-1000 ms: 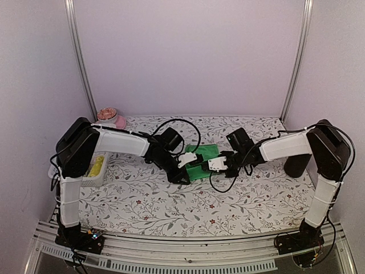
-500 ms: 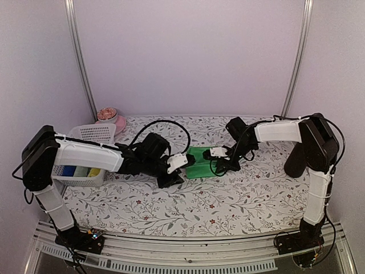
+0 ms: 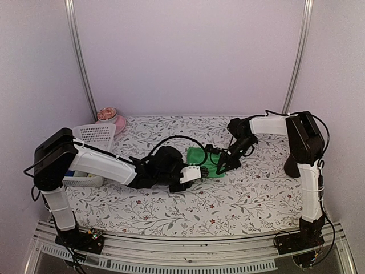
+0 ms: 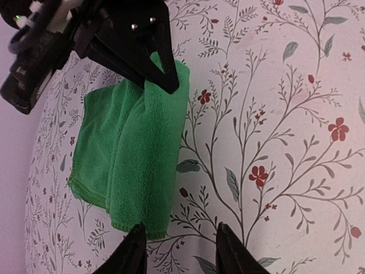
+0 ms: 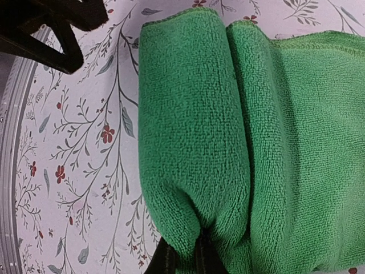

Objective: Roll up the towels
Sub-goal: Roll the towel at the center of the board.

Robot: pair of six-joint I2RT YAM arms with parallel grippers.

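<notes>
The plain green towel (image 3: 199, 158) lies mid-table, folded into a thick, loose roll (image 4: 140, 148). My right gripper (image 5: 183, 260) is shut on a fold at one end of it and also shows in the left wrist view (image 4: 157, 68) and from above (image 3: 220, 166). My left gripper (image 4: 179, 251) is open at the towel's opposite end, one fingertip (image 4: 134, 248) by the towel's hem and the other over bare table. It shows from above (image 3: 198, 172) too. The yellow-lime towel is not in view.
A white mesh basket (image 3: 94, 134) stands at the left edge, partly behind my left arm. A pink bowl (image 3: 112, 119) sits at the back left. The floral tablecloth (image 3: 245, 194) shows bare to the front and right of the towel.
My left arm has turned its gripper and lifted it a little at the towel's near end. My right arm has turned its gripper, which now pinches the towel's far end.
</notes>
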